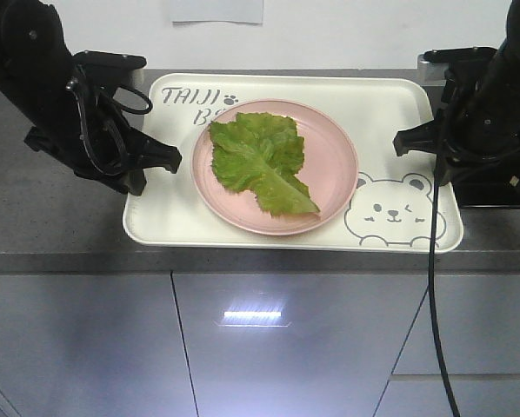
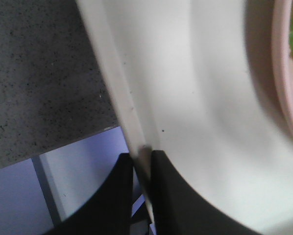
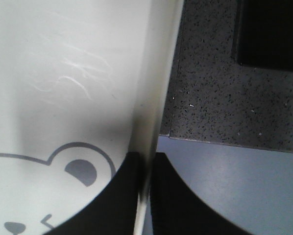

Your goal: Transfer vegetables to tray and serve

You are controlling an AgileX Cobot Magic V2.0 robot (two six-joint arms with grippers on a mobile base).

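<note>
The cream-white tray (image 1: pixel 390 113) with a bear drawing is held up above the counter. On it stands a round pink plate (image 1: pixel 334 174) holding the vegetables (image 1: pixel 260 156), crinkly green lettuce leaves. My left gripper (image 1: pixel 169 161) is shut on the tray's left rim. In the left wrist view its two dark jaws (image 2: pixel 142 159) pinch the rim of the tray (image 2: pixel 185 98), and the plate's edge (image 2: pixel 283 98) shows at the right. My right gripper (image 1: pixel 403 139) is shut on the right rim. Its jaws (image 3: pixel 146 161) squeeze the tray (image 3: pixel 63 73) beside the bear's ear.
The counter (image 1: pixel 51 217) is dark speckled stone with grey cabinet fronts (image 1: pixel 277 347) below its front edge. A black block (image 3: pixel 269 34) sits on the counter to the right of the tray. A black cable (image 1: pixel 434 304) hangs down from the right arm.
</note>
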